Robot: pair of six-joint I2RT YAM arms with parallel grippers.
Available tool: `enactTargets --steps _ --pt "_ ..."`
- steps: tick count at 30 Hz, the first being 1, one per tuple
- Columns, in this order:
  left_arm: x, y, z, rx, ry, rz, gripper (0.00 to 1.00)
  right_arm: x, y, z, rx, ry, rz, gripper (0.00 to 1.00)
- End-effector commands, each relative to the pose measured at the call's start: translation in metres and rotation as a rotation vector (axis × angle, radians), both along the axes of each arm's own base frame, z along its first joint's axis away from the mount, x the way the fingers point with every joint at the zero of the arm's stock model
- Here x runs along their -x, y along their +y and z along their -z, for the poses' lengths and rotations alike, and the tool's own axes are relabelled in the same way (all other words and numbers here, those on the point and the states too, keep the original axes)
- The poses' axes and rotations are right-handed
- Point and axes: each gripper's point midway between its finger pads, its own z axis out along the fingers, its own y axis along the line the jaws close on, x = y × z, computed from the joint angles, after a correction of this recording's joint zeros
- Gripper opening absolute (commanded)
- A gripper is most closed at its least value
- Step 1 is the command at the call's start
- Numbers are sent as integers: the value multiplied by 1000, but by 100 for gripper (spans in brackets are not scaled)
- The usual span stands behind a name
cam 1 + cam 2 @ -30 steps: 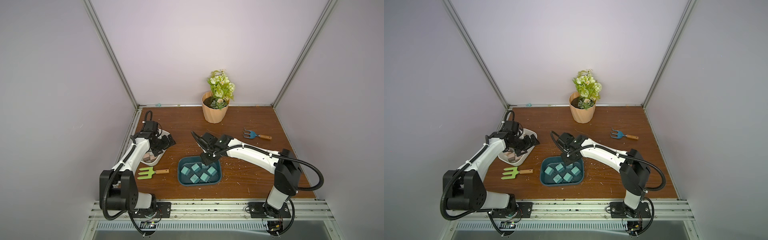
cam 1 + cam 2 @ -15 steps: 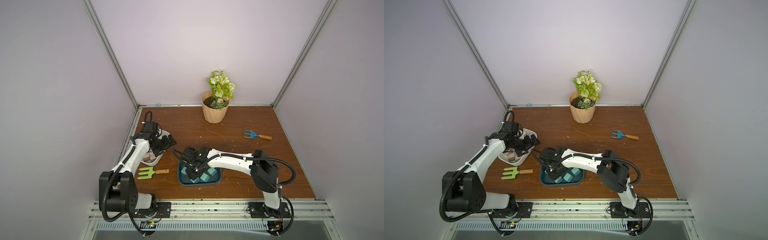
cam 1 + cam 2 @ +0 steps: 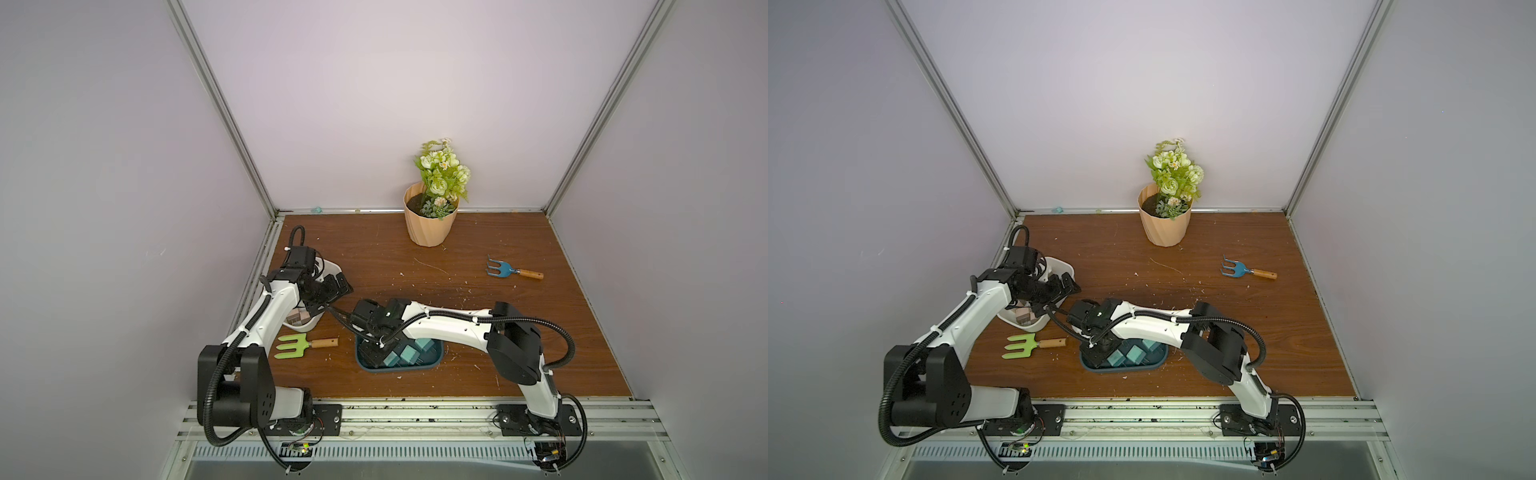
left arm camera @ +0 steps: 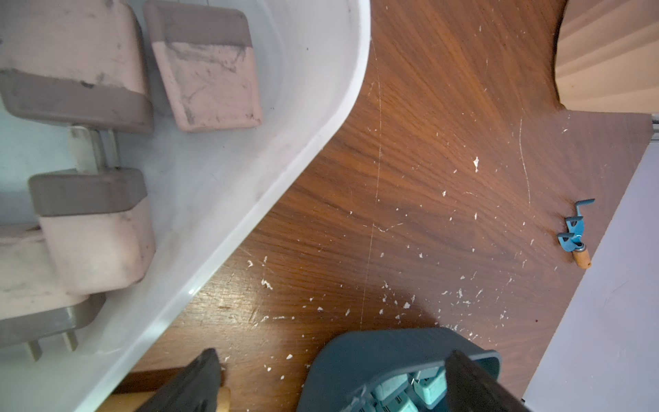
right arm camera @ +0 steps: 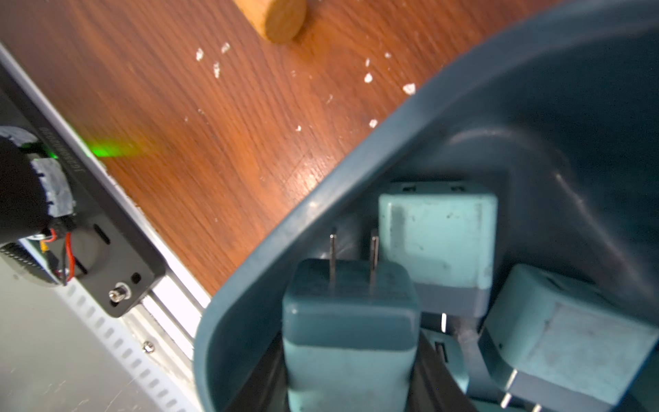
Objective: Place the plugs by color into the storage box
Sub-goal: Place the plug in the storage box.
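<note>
Right tool (image 5: 347,387): closed on held teal plug (image 5: 351,321), prongs pointing away from the fingers, down inside the teal tray (image 3: 399,369).
Left tool (image 4: 331,388): wide open, gripping nothing, above the desk (image 3: 415,266) between the two trays.
Teal tray: 6 o'clock on the desk, other teal plugs (image 3: 409,354) lying inside.
White tray (image 3: 328,266): 9 o'clock, beige-pink plugs (image 4: 210,78) inside.
Green fork (image 3: 291,345): 7 o'clock, near the teal tray.
Blue fork (image 3: 505,270): 2 o'clock.
Flower pot (image 3: 430,228): 12 o'clock.
</note>
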Motion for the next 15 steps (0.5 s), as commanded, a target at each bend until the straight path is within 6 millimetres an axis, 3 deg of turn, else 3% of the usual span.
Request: enactTargets --steps 1,8,15 --pt "1 4 -6 -8 -15 -14 99 9 -1 8 20 39 -31 38" --pt "3 9 -2 -46 -10 -9 99 15 -3 10 24 59 -43 44" --pt "-11 27 -2 -174 -11 37 99 12 -2 -10 -2 43 -25 68"
